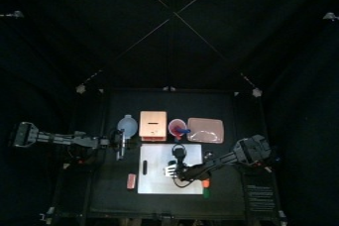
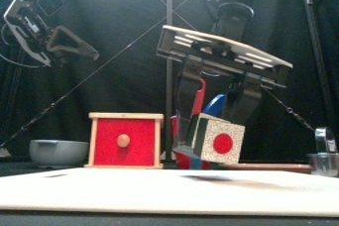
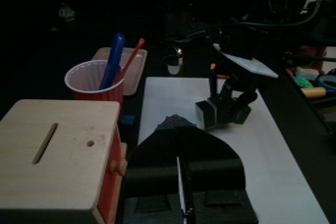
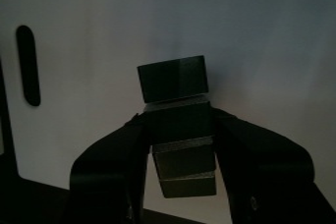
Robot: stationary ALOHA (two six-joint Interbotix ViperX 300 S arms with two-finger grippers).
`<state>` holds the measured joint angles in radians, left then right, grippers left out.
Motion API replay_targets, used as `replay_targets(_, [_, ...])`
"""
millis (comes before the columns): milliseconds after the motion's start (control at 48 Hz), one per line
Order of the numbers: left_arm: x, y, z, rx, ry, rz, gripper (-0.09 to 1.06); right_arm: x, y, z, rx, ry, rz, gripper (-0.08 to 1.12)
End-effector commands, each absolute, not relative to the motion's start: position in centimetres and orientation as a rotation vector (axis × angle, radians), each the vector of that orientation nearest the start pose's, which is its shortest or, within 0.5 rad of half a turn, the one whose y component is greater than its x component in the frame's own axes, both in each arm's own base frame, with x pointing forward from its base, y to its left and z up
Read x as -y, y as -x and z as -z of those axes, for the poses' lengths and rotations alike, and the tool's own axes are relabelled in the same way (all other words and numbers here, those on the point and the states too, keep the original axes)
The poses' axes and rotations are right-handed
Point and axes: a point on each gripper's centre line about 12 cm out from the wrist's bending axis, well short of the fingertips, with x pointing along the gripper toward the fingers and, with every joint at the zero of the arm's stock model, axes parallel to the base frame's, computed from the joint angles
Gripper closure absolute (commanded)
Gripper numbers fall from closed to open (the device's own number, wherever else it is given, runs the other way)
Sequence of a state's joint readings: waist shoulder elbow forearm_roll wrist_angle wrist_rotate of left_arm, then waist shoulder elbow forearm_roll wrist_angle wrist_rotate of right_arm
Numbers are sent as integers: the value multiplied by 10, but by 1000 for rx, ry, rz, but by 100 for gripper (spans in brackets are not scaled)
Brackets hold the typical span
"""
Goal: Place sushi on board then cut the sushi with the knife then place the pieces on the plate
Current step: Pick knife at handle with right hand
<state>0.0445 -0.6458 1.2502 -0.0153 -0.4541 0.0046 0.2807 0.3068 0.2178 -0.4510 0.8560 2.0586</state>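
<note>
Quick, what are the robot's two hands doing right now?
Left gripper: shut, holding nothing.
Right gripper: shut on the sushi.

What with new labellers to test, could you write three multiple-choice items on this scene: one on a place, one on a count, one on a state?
1. Where is the sushi? A in the bowl; B over the board; C on the tray.
2. How many knives stand in the cup? A none; B one; C two.
3. The right gripper is: A open and empty; B shut on the sushi; C shut on a knife.
Answers: 1 B, the top view shows it over the white board. 2 C, one blue and one red stick out of the cup. 3 B, both jaws press the roll's sides.
</note>
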Motion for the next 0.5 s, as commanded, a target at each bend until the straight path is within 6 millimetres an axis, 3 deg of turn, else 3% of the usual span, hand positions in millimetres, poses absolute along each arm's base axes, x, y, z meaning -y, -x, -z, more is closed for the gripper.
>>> replay_targets(21, [-12,-233,-220,-132,6,-53,100,-78,-437,-158,-774,-1139,1038,45])
replay_targets(333, [-11,-232,-220,-131,-3,-48,100,-75,-436,-154,-789,-1122,1107,25])
replay_targets(500, [-11,-232,-220,-131,-5,-47,100,-73,-438,-154,-789,-1113,1104,21])
